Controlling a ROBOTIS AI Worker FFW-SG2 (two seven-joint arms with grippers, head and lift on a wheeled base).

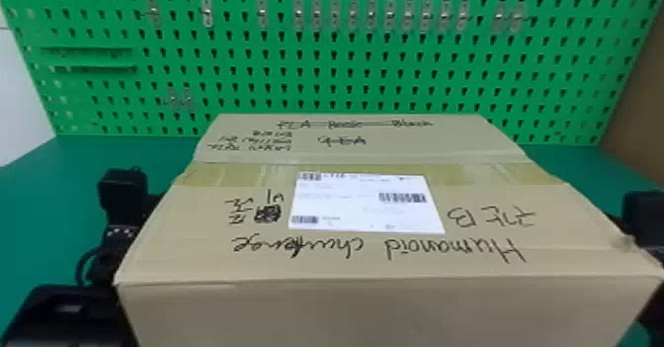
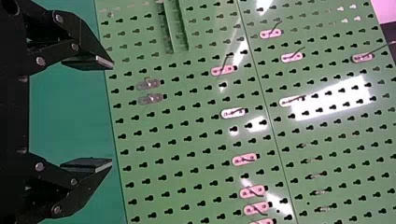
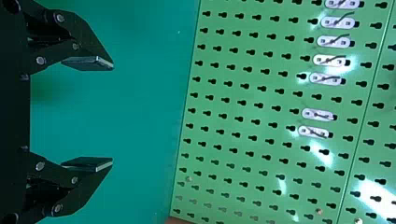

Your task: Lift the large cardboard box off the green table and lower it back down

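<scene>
Filling the middle of the head view, the box sits between the two arms, its top facing up and its near side toward the robot. Its underside is hidden, so I cannot tell whether it touches the table. A white label lies on the top, with black handwriting around it, and a band of tape runs across just beyond.

The left gripper is at the box's left side and the right gripper at its right. Both are spread wide — each wrist view shows the two fingers well apart, tips pointing toward the pegboard. Whether either arm presses on the box, I cannot tell.

Behind the box the green pegboard stands upright, dotted with small hooks — several of them in a row — and carrying a green ledge toward its left side. A brown surface stands at the right edge.
</scene>
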